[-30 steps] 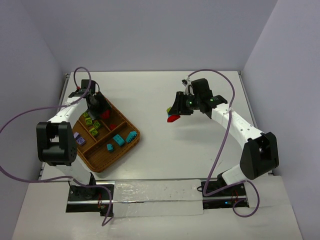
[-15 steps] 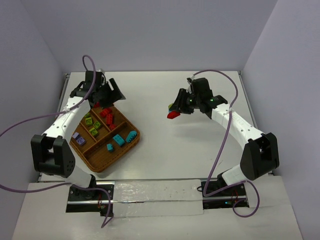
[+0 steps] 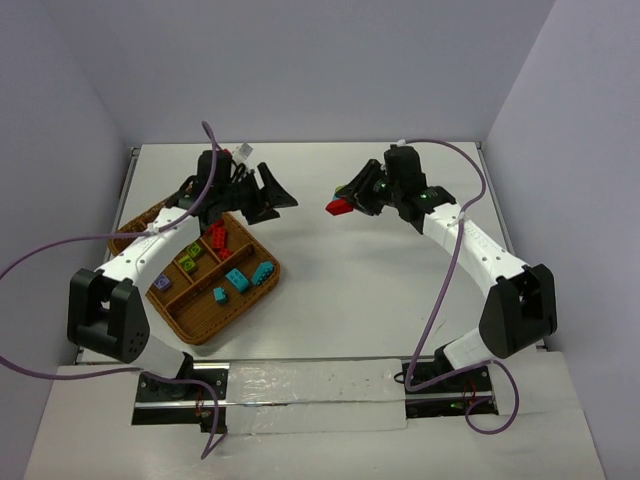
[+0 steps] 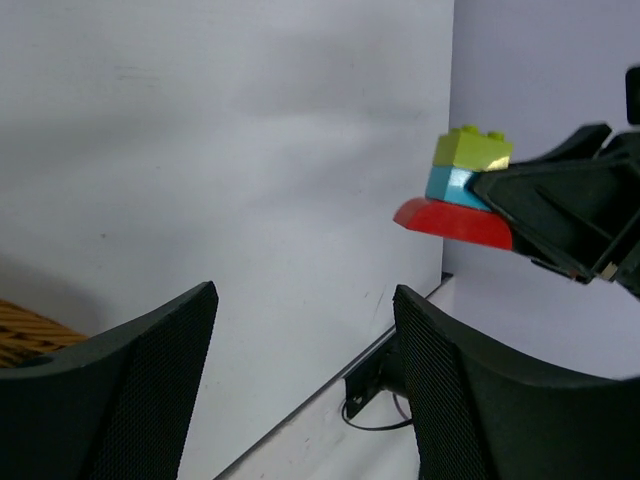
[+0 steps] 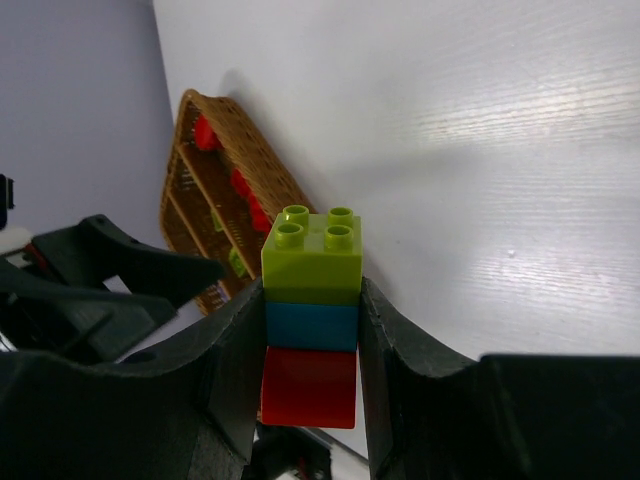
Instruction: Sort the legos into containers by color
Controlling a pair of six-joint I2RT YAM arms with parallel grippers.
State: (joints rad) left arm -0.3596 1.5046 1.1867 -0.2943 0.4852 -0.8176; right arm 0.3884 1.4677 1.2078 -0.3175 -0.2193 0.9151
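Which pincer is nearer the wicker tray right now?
Left. The left pincer hangs open just past the tray's far edge; the right pincer is farther across the table, shut on a three-brick stack.

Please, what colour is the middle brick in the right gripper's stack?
The small plastic middle brick is teal-blue, best seen in the right wrist view.

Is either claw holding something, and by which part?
The right gripper pinches a green-blue-red brick stack by its blue and red sides; the left gripper holds nothing.
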